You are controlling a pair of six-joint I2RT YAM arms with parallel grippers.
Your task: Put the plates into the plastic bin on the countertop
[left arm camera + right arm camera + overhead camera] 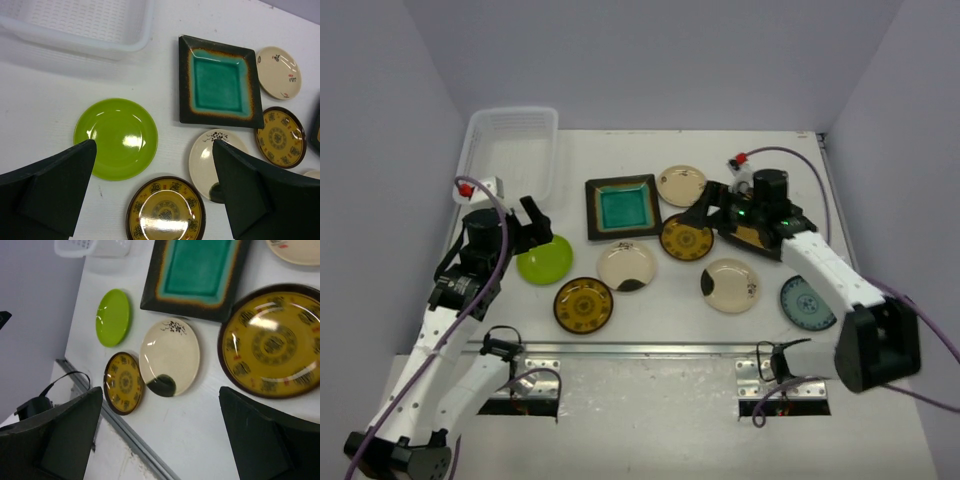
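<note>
The translucent plastic bin (510, 150) stands empty at the back left of the countertop (660, 320). Plates lie spread out on the countertop: a lime-green one (544, 259), a teal-centred square one (621, 208), two brown-yellow patterned ones (584, 305) (687, 238), cream ones (626, 266) (730, 285) (681, 185) and a blue-patterned one (807, 302). A second dark square plate (755, 237) is mostly hidden under the right arm. My left gripper (154, 145) hangs open near the lime-green plate (116, 137), holding nothing. My right gripper (161, 390) hangs open and empty beside a brown-yellow plate (272, 342).
A metal rail (640, 348) runs along the countertop's front edge. Grey walls close in the left, back and right sides. The bin (80, 30) sits right against the left wall. Cables loop off both arms.
</note>
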